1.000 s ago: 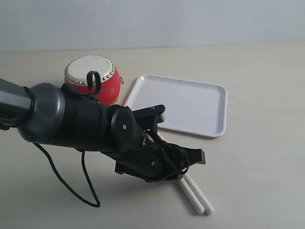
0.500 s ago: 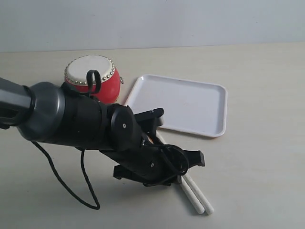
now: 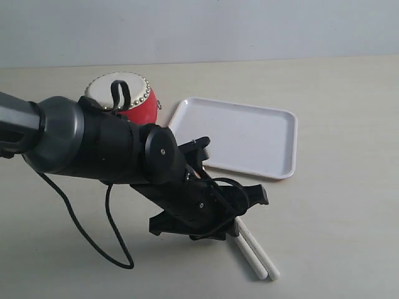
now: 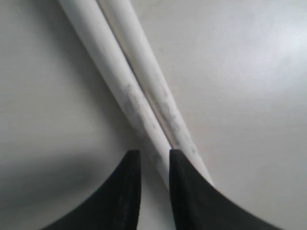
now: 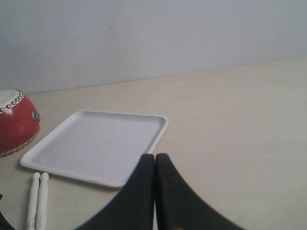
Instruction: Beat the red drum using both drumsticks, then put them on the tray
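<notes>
Currently we note the drumsticks [image 3: 257, 256] lying flat on the table [image 3: 336, 218] close to its near edge, about midway along it. They are two pale, matte, round rods, parallel and touching along their length, with blunt rounded ends and faint grey scuffs in the left wrist view. Their long axis runs diagonally, from the near edge back toward the far left corner, where the glossy red drum [image 3: 143, 113] sits beside the smooth white tray [image 3: 249, 134]. The left gripper [image 4: 153, 160] has its dark fingers partly open over the sticks. The right gripper [image 5: 154, 160] is closed on nothing, fingertips pressed together.
</notes>
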`<state>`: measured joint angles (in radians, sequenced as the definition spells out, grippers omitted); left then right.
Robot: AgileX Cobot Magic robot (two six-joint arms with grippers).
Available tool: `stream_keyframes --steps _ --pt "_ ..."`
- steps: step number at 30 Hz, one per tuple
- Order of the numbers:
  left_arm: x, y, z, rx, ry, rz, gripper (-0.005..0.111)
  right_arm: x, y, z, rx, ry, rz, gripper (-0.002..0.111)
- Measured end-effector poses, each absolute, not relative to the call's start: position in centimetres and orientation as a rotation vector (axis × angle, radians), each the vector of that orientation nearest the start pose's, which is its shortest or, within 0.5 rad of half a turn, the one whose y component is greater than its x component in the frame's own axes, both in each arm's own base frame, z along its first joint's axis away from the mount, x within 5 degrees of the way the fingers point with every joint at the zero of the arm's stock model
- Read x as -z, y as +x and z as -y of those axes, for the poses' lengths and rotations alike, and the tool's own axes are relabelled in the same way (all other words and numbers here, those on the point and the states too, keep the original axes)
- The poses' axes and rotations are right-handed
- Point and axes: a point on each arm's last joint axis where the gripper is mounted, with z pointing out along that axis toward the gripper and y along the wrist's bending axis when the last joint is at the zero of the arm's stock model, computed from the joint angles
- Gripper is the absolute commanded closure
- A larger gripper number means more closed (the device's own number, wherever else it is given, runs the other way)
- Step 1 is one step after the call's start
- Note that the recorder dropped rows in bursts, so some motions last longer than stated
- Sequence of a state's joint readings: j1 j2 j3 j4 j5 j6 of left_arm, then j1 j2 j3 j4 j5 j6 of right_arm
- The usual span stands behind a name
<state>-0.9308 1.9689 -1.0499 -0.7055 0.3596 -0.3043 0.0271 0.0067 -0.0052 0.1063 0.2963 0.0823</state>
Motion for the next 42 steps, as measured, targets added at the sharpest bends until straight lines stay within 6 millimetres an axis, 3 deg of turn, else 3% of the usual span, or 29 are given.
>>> stream_keyframes --steps 22,29,36,42 --pt "-12.5 20.8 31.4 0.799 0.004 -2.944 0.084 -18.8 5.5 -0.4 -0.18 0.117 -1.779 0.108" --pt "-12.6 20.9 31.6 0.841 -0.085 -2.931 0.084 -18.8 5.5 -0.4 -0.18 0.117 -1.779 0.108" --pt "-12.9 21.1 32.0 0.932 -0.309 -2.914 0.084 -18.8 5.5 -0.4 -0.18 0.117 -1.779 0.108" --pt "-13.1 21.6 32.1 0.929 -0.269 -2.864 0.084 -18.8 5.5 -0.4 -0.18 0.117 -1.779 0.108"
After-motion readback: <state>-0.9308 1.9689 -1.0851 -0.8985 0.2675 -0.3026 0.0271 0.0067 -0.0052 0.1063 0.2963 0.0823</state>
